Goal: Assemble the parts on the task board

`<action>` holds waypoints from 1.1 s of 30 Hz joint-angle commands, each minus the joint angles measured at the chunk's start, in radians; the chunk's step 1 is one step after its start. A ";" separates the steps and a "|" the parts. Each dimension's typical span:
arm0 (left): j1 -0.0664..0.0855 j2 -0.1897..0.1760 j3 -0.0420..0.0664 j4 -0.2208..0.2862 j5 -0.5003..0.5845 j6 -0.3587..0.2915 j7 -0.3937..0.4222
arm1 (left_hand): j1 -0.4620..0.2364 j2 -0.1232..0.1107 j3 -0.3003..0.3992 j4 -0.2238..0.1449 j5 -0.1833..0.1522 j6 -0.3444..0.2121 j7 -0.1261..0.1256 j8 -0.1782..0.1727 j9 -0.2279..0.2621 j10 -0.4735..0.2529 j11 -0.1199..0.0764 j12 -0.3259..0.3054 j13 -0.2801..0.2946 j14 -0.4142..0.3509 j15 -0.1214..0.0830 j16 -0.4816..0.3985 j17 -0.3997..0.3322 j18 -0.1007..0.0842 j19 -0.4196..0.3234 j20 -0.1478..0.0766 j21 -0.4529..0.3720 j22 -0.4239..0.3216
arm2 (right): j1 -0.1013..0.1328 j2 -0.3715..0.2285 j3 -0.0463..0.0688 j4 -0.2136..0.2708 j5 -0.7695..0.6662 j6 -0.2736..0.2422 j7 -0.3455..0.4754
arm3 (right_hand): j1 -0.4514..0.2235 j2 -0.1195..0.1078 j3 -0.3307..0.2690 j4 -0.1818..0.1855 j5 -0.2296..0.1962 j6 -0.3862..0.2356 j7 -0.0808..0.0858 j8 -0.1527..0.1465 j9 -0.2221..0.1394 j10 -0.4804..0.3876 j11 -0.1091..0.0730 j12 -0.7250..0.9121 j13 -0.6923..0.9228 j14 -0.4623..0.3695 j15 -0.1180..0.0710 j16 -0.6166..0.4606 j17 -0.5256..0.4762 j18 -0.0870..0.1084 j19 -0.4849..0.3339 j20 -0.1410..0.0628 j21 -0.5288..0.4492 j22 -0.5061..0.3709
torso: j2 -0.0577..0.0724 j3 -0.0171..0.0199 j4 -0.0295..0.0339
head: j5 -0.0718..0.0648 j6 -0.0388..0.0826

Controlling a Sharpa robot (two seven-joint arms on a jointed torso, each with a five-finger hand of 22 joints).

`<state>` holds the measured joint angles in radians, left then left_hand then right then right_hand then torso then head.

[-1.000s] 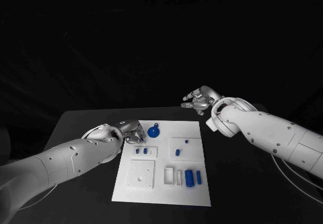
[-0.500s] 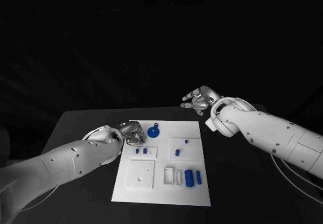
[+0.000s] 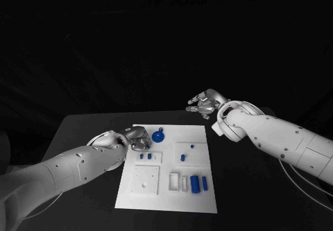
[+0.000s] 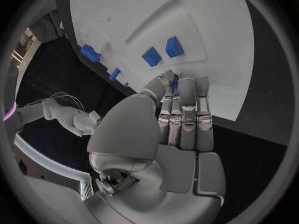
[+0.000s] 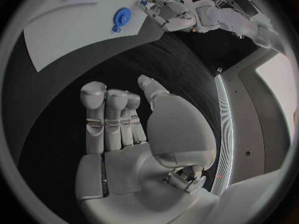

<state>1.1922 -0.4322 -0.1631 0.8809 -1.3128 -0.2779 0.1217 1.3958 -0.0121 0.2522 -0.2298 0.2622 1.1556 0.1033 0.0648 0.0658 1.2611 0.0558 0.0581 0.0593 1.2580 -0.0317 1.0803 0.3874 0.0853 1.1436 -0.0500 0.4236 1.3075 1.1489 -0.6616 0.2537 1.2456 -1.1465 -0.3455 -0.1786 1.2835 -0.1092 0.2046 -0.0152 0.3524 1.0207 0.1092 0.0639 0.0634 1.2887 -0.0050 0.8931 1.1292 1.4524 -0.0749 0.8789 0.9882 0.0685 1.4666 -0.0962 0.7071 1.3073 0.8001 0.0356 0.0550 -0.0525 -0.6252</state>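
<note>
The black bench (image 3: 83, 125) carries the white task board (image 3: 170, 168) at its middle, lying flat with its long side running near to far. The left hand (image 3: 138, 137) sits at the board's far left edge, its fingers (image 4: 187, 109) pressed together side by side with the tips over the board's edge; whether they pinch anything I cannot tell. The right hand (image 3: 203, 105) hangs above the bench just beyond the board's far right corner, well apart from the parts, fingers loosely curled and holding nothing. A round blue part with a small knob (image 3: 159, 136) lies on the far left of the board, just right of the left hand. Two blue cylinders (image 3: 198, 183) lie side by side near the board's right near corner. Two short blue pegs stand right of centre, and two small blue pegs (image 3: 145, 155) stand left of centre.
</note>
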 commanded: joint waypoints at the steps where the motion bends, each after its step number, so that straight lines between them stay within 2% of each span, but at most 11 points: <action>1: -0.004 0.005 0.000 -0.005 0.005 0.014 0.011 | -0.006 0.004 -0.004 0.001 0.002 0.003 0.004 -0.002 0.000 0.001 0.002 0.003 0.001 0.004 0.002 -0.001 0.001 0.018 0.007 0.000 -0.006 0.021 | -0.001 0.001 0.000 0.002 -0.002 0.002 0.009 | -0.011 0.001 0.002 0.004 0.002 0.008 0.001 -0.002 0.000 -0.004 -0.002 0.002 0.002 -0.001 -0.001 0.000 0.001 0.010 0.029 0.002 -0.002 0.093 | 0.000 0.0003 -0.0003 | -0.002 0.000; 13: -0.008 0.014 -0.002 -0.019 0.003 0.038 0.000 | -0.005 0.004 -0.003 -0.001 0.002 0.002 0.004 -0.002 0.000 0.000 0.002 0.003 0.001 0.003 0.002 -0.002 0.000 0.018 0.006 0.000 -0.005 0.022 | -0.001 -0.001 0.000 0.002 -0.002 0.003 0.009 | -0.011 0.001 0.002 0.004 0.002 0.008 0.001 -0.002 0.000 -0.004 -0.002 0.002 0.002 -0.001 -0.001 0.000 0.001 0.010 0.029 0.002 -0.002 0.093 | 0.000 -0.0006 0.0008 | -0.004 0.000; 26: -0.010 0.021 -0.008 -0.030 0.001 0.069 -0.012 | -0.006 0.006 -0.004 0.000 -0.002 0.000 0.005 -0.002 0.000 -0.003 0.003 0.003 0.001 0.000 0.003 -0.004 0.001 0.018 0.002 0.001 -0.003 0.022 | -0.001 -0.001 0.000 0.002 -0.002 0.003 0.010 | -0.011 0.001 0.002 0.004 0.002 0.008 0.001 -0.002 0.000 -0.004 -0.002 0.002 0.002 -0.001 -0.001 0.000 0.001 0.010 0.029 0.002 -0.002 0.093 | 0.000 -0.0003 0.0002 | -0.004 0.000; 30: -0.010 0.018 -0.009 -0.030 0.003 0.058 -0.010 | -0.007 0.000 -0.002 -0.003 -0.003 -0.038 0.012 -0.004 -0.003 -0.010 0.007 0.003 0.001 -0.002 0.006 -0.005 0.000 0.018 0.001 0.003 -0.003 0.021 | -0.002 -0.002 0.000 0.002 -0.002 0.003 0.009 | -0.011 0.001 0.002 0.004 0.002 0.008 0.001 -0.002 0.000 -0.004 -0.002 0.002 0.002 -0.001 -0.001 0.000 0.001 0.010 0.029 0.002 -0.002 0.093 | 0.000 -0.0009 0.0009 | -0.005 0.000; 33: -0.010 0.017 -0.009 -0.029 0.007 0.045 -0.008 | -0.012 -0.012 0.004 -0.006 -0.005 -0.103 0.011 -0.004 -0.004 -0.029 0.012 0.002 0.000 -0.007 0.009 -0.008 0.000 0.019 0.001 0.006 -0.006 0.020 | -0.002 -0.003 0.000 0.003 -0.002 0.003 0.009 | -0.011 0.001 0.002 0.004 0.002 0.008 0.001 -0.002 0.000 -0.004 -0.002 0.002 0.002 -0.001 -0.001 0.000 0.001 0.010 0.029 0.002 -0.002 0.093 | 0.000 -0.0011 0.0009 | -0.003 0.002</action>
<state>1.1846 -0.4166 -0.1708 0.8484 -1.3109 -0.2463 0.1112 1.3876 -0.0202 0.2553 -0.2327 0.2624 1.0659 0.1151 0.0648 0.0630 1.2390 0.0674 0.0591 0.0611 1.2525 -0.0264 1.0755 0.3874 0.0842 1.1435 -0.0500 0.4236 1.3074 1.1479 -0.6641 0.2537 1.2463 -1.1463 -0.3454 -0.1782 1.2835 -0.1092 0.2046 -0.0152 0.3524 1.0206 0.1091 0.0639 0.0633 1.2903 -0.0034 0.8931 1.1298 1.4524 -0.0748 0.8789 0.9881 0.0685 1.4666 -0.0962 0.7071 1.3073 0.8002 0.0346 0.0557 -0.0571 -0.6250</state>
